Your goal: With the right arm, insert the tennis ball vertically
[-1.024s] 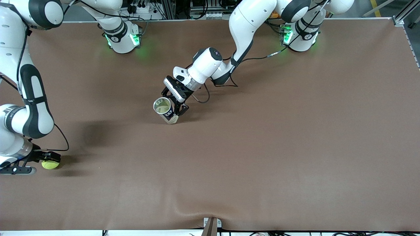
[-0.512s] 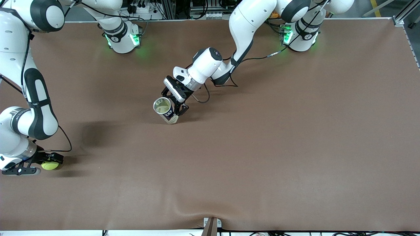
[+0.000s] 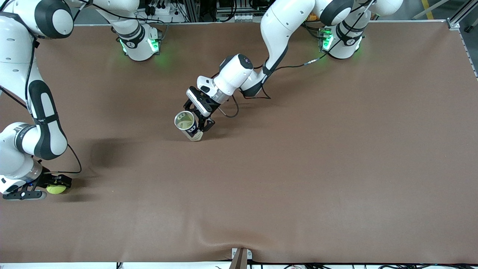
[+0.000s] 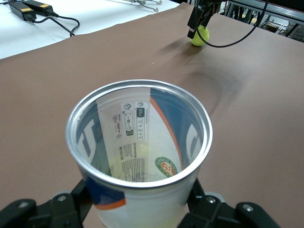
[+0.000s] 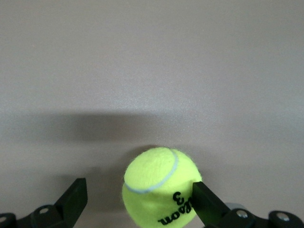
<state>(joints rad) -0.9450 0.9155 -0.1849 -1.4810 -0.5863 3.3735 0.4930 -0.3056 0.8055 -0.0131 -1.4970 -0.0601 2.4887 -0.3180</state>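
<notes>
Gripping clear cylindrical can (image 3: pixel 188 126) mid-bench: left end effector (image 3: pixel 201 123). Right end effector (image 3: pixel 50 185), open, straddles fuzzy tennis ball (image 3: pixel 56 189) at can's 8 o'clock.

You are looking at a tennis ball (image 5: pixel 159 185) carrying black print: the digit "3", with a brand word under it running behind the gripper's right-hand finger, of which only a few letters show, so you cannot read it whole. The can (image 4: pixel 140 147) is showing its label through the clear wall: a round green and orange emblem, a column of small icons and a block of fine print, all too small for you to read.
</notes>
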